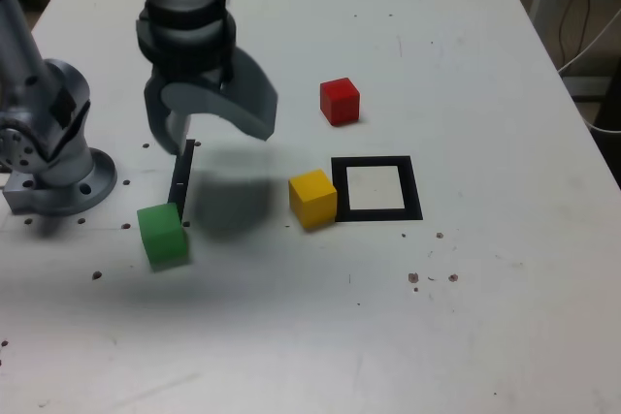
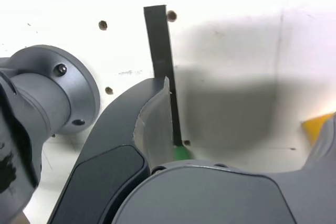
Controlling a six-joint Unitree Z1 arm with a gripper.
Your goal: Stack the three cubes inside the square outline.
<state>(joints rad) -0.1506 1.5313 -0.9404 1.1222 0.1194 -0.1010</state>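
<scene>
Nearest the camera, a green cube (image 1: 162,234) sat on the white bench (image 1: 466,317) at the near end of a thin black strip (image 1: 181,176), on the exterior view's left. Above the strip hung the end effector (image 1: 209,131), jaws spread wide and holding nothing. Right of it, a yellow cube (image 1: 312,198) touched the square outline's (image 1: 376,188) left edge, with a red cube (image 1: 340,101) farther back, apart from both.

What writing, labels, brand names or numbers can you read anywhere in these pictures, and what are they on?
None. The red cube, yellow cube and green cube have plain faces; the square outline, the black strip, the table and the gripper carry no readable text.
</scene>
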